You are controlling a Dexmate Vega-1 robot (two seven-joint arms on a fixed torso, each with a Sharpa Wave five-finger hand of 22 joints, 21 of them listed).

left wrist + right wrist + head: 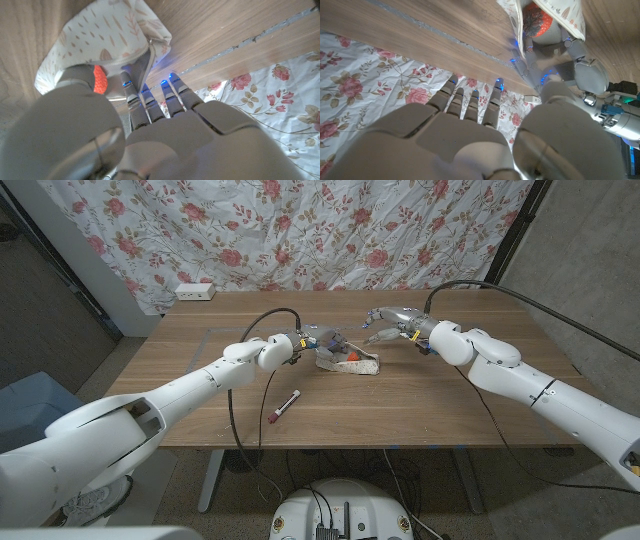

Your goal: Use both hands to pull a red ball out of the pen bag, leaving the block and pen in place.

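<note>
- Head view: the left hand (303,343) is sitting right at the near-left end of the pen bag (352,362) in the middle of the counter (420,405), with a spot of the red ball (355,357) peeking from the bag's open mouth.
- The right hand (392,323) is hovering just behind and to the right of the bag, fingers spread and curving down, holding nothing.
- A red-capped pen (283,405) is lying on the counter nearer the robot, well apart from the bag.
- Left wrist view: the left hand's fingers (135,100) are reaching into the bag's opening (112,37), and the ball (101,78) is showing just beside the thumb; I cannot tell whether it is actually pinched.
- Right wrist view: the ball (539,21) is sitting inside the bag's mouth (559,15), the left hand's fingers (555,37) touching it.
</note>
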